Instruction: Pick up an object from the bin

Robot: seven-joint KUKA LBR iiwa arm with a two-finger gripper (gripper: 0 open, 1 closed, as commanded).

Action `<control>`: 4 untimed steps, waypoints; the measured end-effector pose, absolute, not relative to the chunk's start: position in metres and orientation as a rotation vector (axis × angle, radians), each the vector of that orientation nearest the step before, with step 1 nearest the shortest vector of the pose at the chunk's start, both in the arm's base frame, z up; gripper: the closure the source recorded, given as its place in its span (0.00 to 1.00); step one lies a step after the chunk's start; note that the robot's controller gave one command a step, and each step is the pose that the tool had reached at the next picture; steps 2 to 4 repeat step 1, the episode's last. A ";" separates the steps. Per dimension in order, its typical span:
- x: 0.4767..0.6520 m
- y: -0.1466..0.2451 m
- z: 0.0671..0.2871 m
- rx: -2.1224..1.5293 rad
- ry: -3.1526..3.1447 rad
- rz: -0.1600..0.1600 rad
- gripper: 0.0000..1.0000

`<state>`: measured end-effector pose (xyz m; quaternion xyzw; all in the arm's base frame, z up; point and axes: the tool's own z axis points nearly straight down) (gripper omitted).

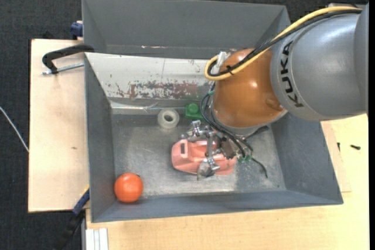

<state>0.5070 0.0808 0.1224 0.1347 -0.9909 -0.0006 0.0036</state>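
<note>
Salmon-pink plastic piece (186, 156): flat, rounded, lies on the bin (176, 26) floor, centre and slightly toward the near wall. Arm (328, 67) enters from the right. Its orange wrist cover (246, 96) tilts down and left, with a yellow cable (293, 23) looped over it. Gripper (203, 149) is low, directly on the pink piece. Jaws are apart and straddle it, with one metal finger (207, 169) at its near edge and the other at its far edge. The piece rests on the floor. Just behind the gripper: a whitish tape roll (168, 118) and a small green cap (191, 109). An orange ball (128, 187) sits well apart in the near-left corner.
</note>
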 end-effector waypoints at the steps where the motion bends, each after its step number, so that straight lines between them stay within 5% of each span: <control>1: 0.494 0.080 0.214 0.466 -3.105 -0.002 1.00; 4: 0.494 0.080 0.214 0.466 -3.105 -0.002 1.00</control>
